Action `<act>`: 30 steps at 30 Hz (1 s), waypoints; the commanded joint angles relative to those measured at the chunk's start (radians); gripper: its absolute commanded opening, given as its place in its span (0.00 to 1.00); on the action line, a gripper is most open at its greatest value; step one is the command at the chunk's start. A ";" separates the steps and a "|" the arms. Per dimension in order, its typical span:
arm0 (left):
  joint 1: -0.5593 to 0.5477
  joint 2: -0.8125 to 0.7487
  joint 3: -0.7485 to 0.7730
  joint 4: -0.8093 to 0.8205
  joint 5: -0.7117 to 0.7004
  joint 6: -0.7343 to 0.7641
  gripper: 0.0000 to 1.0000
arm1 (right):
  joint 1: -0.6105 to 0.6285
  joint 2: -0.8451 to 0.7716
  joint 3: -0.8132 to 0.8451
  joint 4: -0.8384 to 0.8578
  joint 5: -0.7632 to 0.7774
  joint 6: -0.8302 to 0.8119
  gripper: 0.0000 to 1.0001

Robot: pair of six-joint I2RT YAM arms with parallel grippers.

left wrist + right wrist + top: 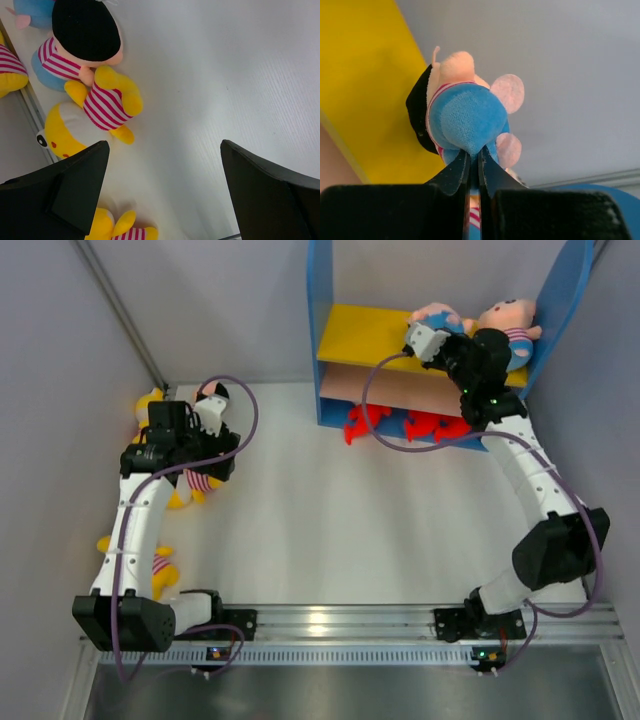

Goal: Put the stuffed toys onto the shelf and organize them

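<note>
Top external: shelf (pixel 318 330) sits upper centre-right of frame, and the counter (pixel 330 530) fills the rest. Red sharks (pixel 420 425) lie in a row at the shelf base. A striped plush (pixel 510 320) rests on the yellow board against the right panel.

Loose toys bunch at the left edge. In the left wrist view, upper left, a yellow figure (pixel 107 102) touches a loose boy doll (pixel 85 30).

Right claw (pixel 474 155) is clamped on the blue shorts of the held doll (pixel 465 117), over the yellow board. Left claw (pixel 162 150) has its jaws wide apart with nothing between them, bare counter below.

My read: the toys are light, soft and squashy, not fragile, and the fabric gives decent friction. I'd pinch the torso or a bunched limb. I'd avoid the round head, which would likely squeeze out.
</note>
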 commanded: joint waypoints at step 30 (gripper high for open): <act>-0.001 0.003 0.011 0.023 -0.026 -0.002 0.99 | -0.134 0.024 -0.198 0.042 -0.004 -0.127 0.54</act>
